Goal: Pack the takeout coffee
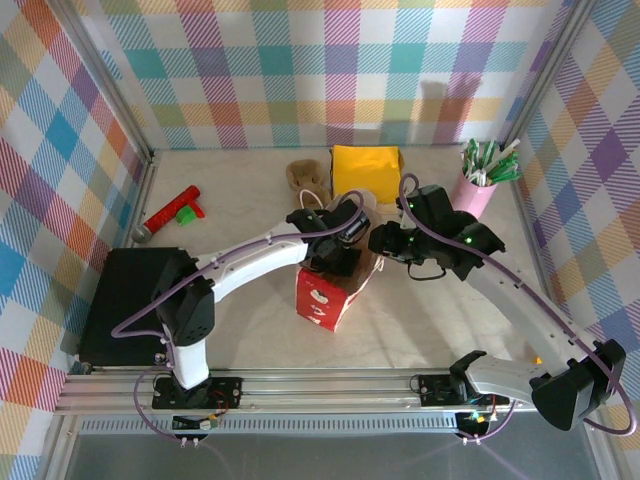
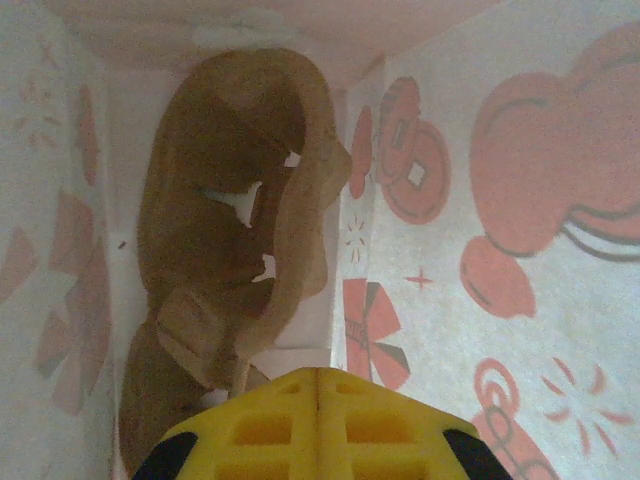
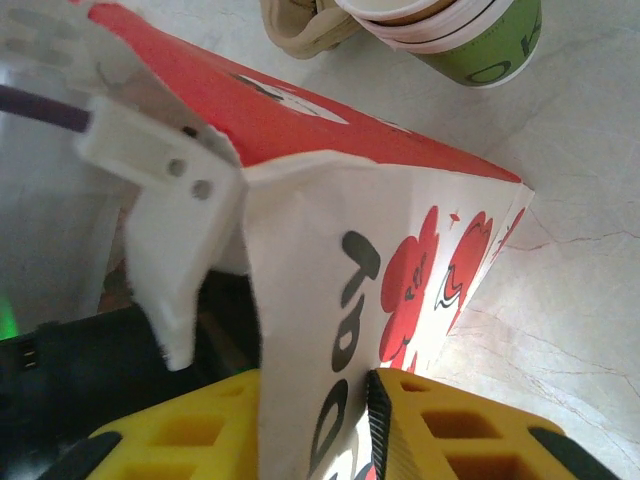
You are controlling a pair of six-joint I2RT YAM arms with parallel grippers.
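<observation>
While reaching into the paper bag (image 1: 322, 300) with the left gripper (image 2: 318, 385) pressed fully shut and nothing seen between its pads (image 2: 285, 395), risks to push the thin wall outward or to catch on the brown cardboard holder (image 2: 240, 200) lying inside. Could drag the light bag across the table (image 1: 420, 320) if pulled out too fast. Holds the bag's rim with the right gripper (image 3: 312, 385), paper pinched between its yellow fingers (image 3: 430, 395); could tear this paper when tugged sideways, or lose the rim and let the mouth fall closed. Cannot tell where the takeout coffee stands now; must find it before any packing, and must not confuse it with the stack of lidless cups (image 3: 450, 30) just beyond the bag.

From the top external view, gives the whole layout: both arms meeting over the bag in the middle of the table, a yellow block (image 1: 366, 170) behind, a pink cup of straws (image 1: 472, 195) at the right, a black box (image 1: 125, 295) at the left. Says nothing about the bag's inside. From the left wrist, shows exactly this inside, with the holder against the far end. From the right wrist, shows the pinch on the rim and the printed outside of the bag, hidden from above by the arms.
</observation>
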